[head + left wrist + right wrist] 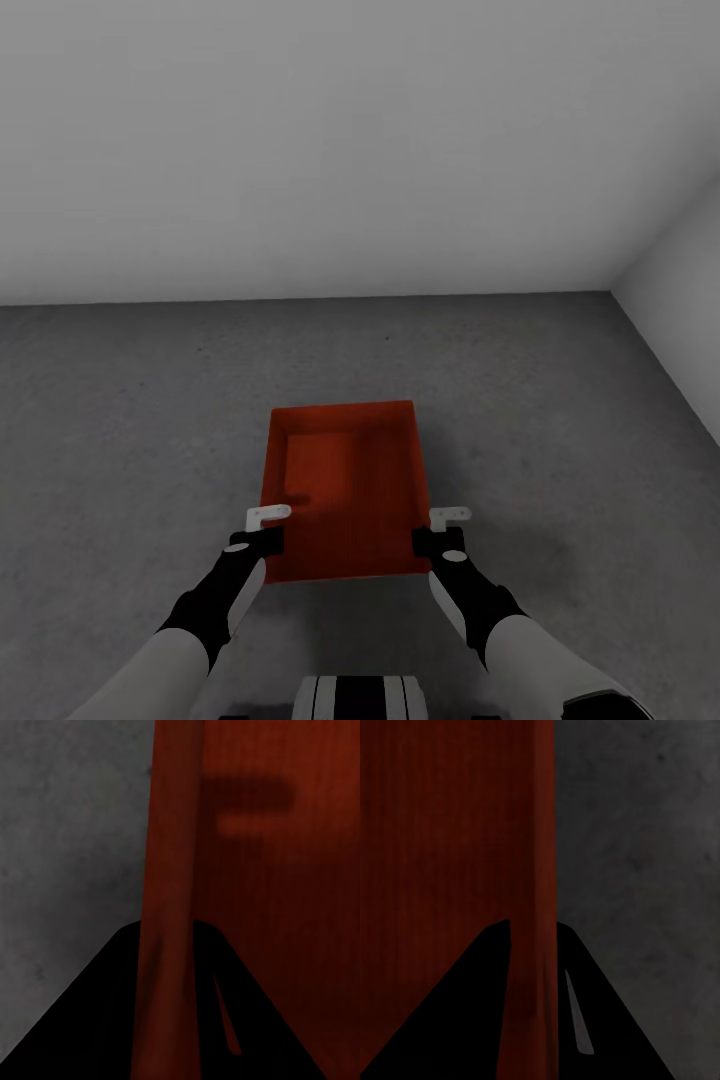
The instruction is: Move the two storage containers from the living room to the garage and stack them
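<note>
Head view: a lidless orange-red rectangular storage container (345, 490) with low straight walls and a finely ribbed interior sits in the lower centre, over a dark grey, mottled, concrete-like floor (120, 420). Whether the container rests on the floor or is held just above it cannot be told. Plain white walls (300, 140) rise behind the floor and meet in a corner at the right side. The container's short sides face toward and away from the robot; its long sides run along the two arms.

The left gripper (266, 528), black with a pale fingertip piece, sits at the near end of the container's left long wall. The right gripper (446, 530), of the same build, sits at the matching spot on the right long wall. Both grey-and-black forearms reach forward from the bottom edge, with a striped part of the robot's trunk (360, 697) between them.

Left wrist view: the container's wall (169, 907) runs straight down between the two dark fingers (90, 1020), one finger on the floor side and one over the ribbed interior, so the left gripper is closed onto the wall with only the wall's thickness between its jaws.

Right wrist view: the right long wall (544, 907) likewise passes between the two dark fingers (607, 1020), with the ribbed interior on one side and the grey floor (645, 855) on the other. The right gripper is closed onto that wall in the same way.
</note>
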